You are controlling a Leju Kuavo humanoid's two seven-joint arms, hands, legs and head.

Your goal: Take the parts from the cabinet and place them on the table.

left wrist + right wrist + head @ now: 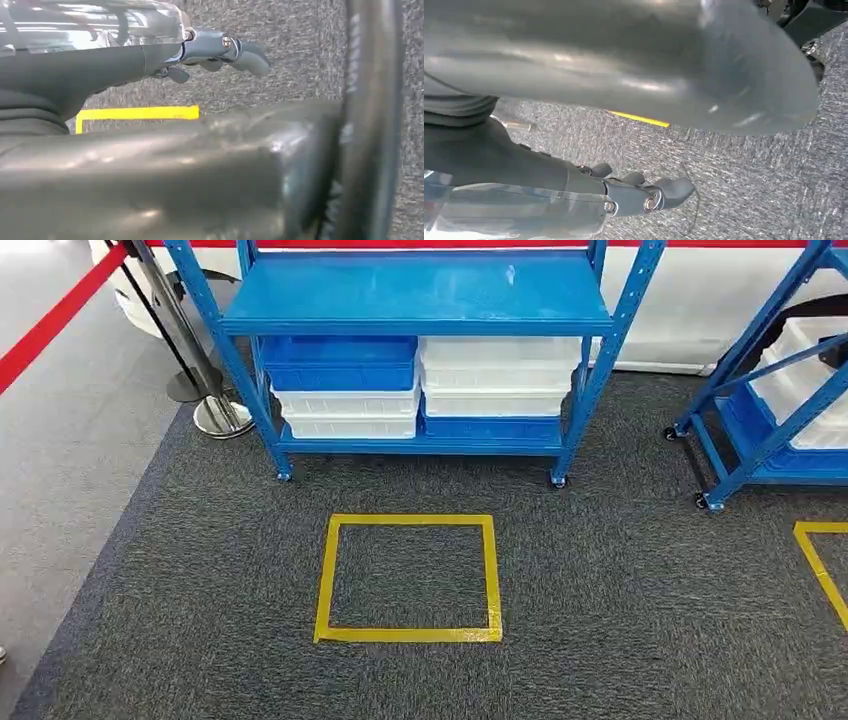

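Left robot hand [220,52] and right robot hand [639,192] empty, fingers loosely apart over carpet [600,580] (blue cabinet [420,360] ahead)

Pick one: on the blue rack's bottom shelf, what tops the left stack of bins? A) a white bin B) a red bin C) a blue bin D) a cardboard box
C: in the head view a blue bin sits on top of two white bins on the left side of the blue rack.
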